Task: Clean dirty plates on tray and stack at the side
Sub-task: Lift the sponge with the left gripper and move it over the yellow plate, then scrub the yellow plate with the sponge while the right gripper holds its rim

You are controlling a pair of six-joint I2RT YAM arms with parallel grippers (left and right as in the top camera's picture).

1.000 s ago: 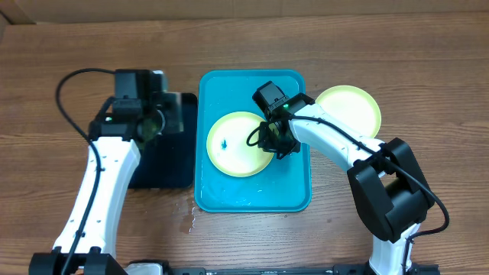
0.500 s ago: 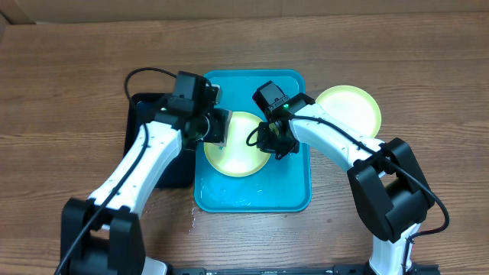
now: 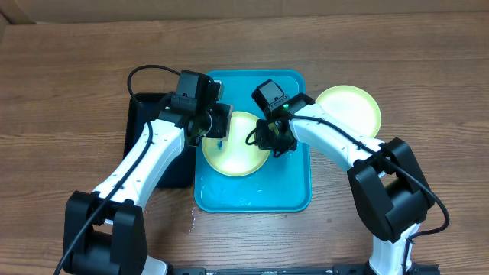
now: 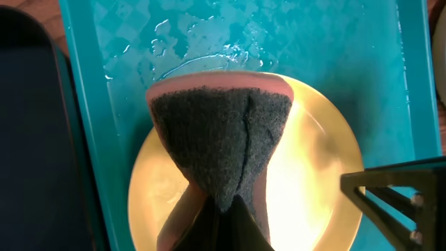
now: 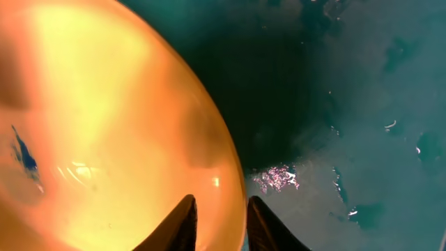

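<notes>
Now, plate [image 3: 233, 149]: middle of tray [image 3: 294, 195]
Left gripper [image 4: 217, 223]: clamped on sponge [image 4: 219, 139], over plate
Right gripper [image 5: 219, 223]: straddles plate's right rim; pinch unclear
Smudge [image 5: 24, 157]: near plate's left side; press sponge flat, short strokes, rim steadied

Yellow-green plate [image 3: 241, 158] on turquoise tray [image 3: 293, 195], blue smudge [image 3: 221, 143], apparently

Left arm [image 3: 145, 160]: white links, black joints, black base block.
Right arm [image 3: 328, 136]: white links, bulky black elbow and base housings.
Cables [image 3: 141, 72]: thin, black, looping beside each wrist.
Wrist cameras [image 3: 269, 95]: black boxy housings.
Right gripper [image 5: 219, 223]: two dark tapered fingers.
Light [image 3: 284, 109]: small green dot on right wrist.
</notes>
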